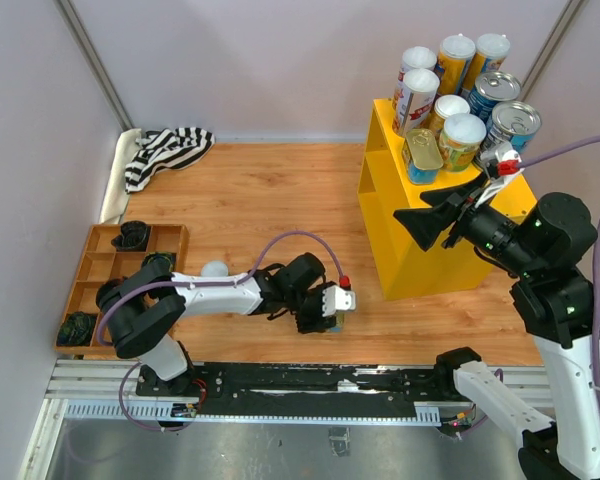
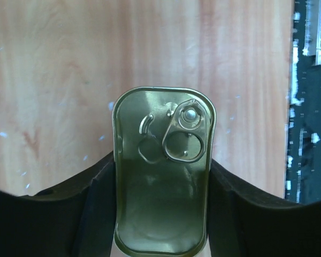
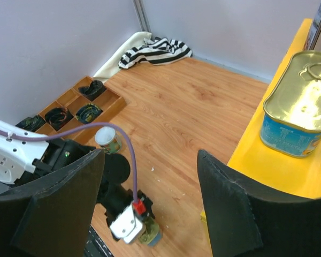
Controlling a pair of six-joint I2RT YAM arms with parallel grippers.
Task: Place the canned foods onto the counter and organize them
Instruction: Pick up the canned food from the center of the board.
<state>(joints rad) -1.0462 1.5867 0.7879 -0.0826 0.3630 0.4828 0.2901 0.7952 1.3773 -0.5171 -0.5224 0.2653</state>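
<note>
My left fingers (image 2: 59, 225) seem closed on the long flanks of the flat gold tin (image 2: 160, 176), which I judge stiff, slick and weighty, low over the wood (image 2: 53, 80), well apart from the yellow counter (image 1: 425, 265); my right fingers (image 3: 48, 209) gape empty.

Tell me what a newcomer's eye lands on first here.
First, the bright yellow counter at the right, its top crowded with cans. Next, the flat gold tin with its pull ring, lying on the wooden tabletop between the fingers of the left gripper. At the far left, a striped cloth is bunched in the corner.
</note>
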